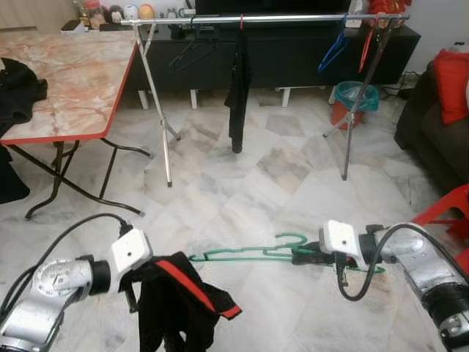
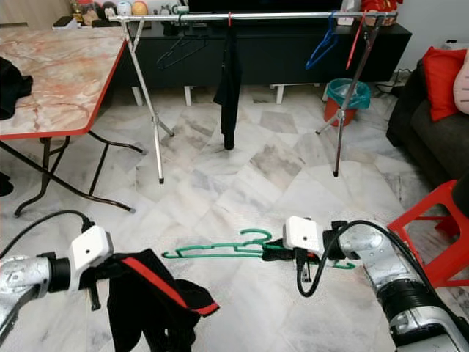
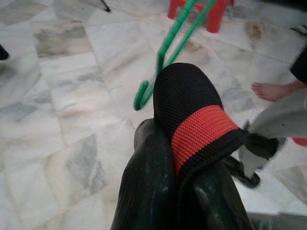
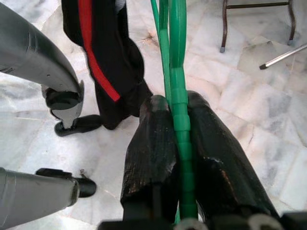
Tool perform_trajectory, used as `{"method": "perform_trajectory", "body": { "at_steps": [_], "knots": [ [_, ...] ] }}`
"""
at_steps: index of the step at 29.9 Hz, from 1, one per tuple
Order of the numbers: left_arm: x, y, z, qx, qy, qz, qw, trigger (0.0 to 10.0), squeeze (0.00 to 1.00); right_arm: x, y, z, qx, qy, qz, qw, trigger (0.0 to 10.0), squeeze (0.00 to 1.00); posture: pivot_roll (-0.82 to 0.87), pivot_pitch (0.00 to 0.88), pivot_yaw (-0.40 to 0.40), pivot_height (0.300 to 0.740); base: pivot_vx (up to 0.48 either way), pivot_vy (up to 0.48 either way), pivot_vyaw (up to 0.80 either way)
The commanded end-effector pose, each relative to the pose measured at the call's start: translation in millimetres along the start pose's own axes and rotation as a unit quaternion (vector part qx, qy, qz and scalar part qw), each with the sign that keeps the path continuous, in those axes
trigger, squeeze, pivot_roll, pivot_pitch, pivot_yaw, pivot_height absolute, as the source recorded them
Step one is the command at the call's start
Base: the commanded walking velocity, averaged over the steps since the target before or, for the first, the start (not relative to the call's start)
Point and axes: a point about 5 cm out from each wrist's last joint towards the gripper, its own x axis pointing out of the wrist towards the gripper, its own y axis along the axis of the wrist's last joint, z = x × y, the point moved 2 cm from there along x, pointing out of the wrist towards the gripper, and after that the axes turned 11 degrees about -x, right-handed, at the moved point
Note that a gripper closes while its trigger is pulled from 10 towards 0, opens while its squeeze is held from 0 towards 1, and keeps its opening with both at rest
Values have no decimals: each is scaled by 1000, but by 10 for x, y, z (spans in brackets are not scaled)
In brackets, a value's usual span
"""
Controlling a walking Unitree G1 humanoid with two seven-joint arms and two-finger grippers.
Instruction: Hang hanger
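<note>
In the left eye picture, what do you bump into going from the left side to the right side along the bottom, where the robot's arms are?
Left gripper → black garment with a red stripe that it holds → green hanger → right gripper, clamped near the hanger's middle → red stool.

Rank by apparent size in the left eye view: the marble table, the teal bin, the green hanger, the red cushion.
1. marble table, clearly largest.
2. green hanger, long but thin, and near the camera, so its place is unsure.
3. red cushion and teal bin look about alike; both partly hidden.
</note>
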Motion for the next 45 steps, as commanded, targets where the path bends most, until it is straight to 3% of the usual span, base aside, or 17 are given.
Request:
{"method": "perform_trajectory", "body": {
  "at_steps": [1,5,7,8,9,10,11,18,22,24,25,28,31,35,37,41,45],
  "knots": [
    [-10,50,-92,23,43,24,999,0,0,-32,-18,-63,13,25,-4,1000,0,0,33,46,13,740,0,0,0],
    [-19,168,-199,4,87,73,994,0,0,-54,-77,-176,-7,64,-28,998,0,0,32,48,11,740,0,0,0],
    [-16,232,-242,-9,106,96,990,0,0,-16,-66,-82,-8,16,-23,1000,0,0,32,46,10,740,0,0,0],
    [-3,241,-239,-14,110,101,989,980,0,0,-61,-35,-7,-7,-21,1000,0,0,32,46,10,740,0,0,0],
    [32,262,-236,-21,127,117,985,7333,0,34,-55,1,-8,-32,-20,999,0,0,32,42,6,740,0,0,0],
    [52,270,-229,-26,133,125,983,10000,0,56,-54,28,-7,-53,-20,998,0,0,32,42,5,740,0,0,0],
    [83,274,-217,-35,145,138,979,10000,0,93,-46,85,-4,-98,-19,995,9216,0,29,41,3,740,0,0,0],
    [186,255,-200,-81,203,179,959,10000,0,220,-15,232,41,-266,15,963,10000,0,22,34,-2,740,0,0,0],
    [282,327,-267,-135,275,231,923,10000,0,317,-21,300,154,-444,63,880,10000,0,6,21,-3,740,0,0,0],
    [294,331,-278,-135,288,232,919,10000,0,330,-58,293,180,-470,58,862,10000,0,4,19,-3,740,0,0,0],
    [313,336,-298,-163,305,246,906,10000,0,333,-119,275,221,-507,56,831,10000,0,2,12,-4,740,0,0,0],
    [300,368,-332,-200,342,279,875,10000,0,307,-227,216,283,-566,55,772,10000,0,-1,0,-3,740,0,0,0],
    [293,369,-328,-207,370,288,859,10000,0,290,-273,169,307,-591,55,744,10000,0,3,0,-8,740,0,0,0],
    [258,385,-320,-203,401,304,840,10000,0,243,-255,138,295,-615,54,730,10000,0,-4,0,-14,740,0,0,0],
    [261,383,-299,-216,415,316,825,10000,0,160,-293,68,307,-651,51,692,10000,0,-16,0,-19,740,0,0,0],
    [348,381,-221,-208,409,308,834,10000,0,185,-325,-50,315,-655,39,686,10000,0,-19,0,-23,740,0,0,0],
    [388,361,-169,-199,411,305,836,10000,0,200,-437,-205,355,-665,24,656,10000,0,-26,0,-21,740,145,0,0]
  ]
}}
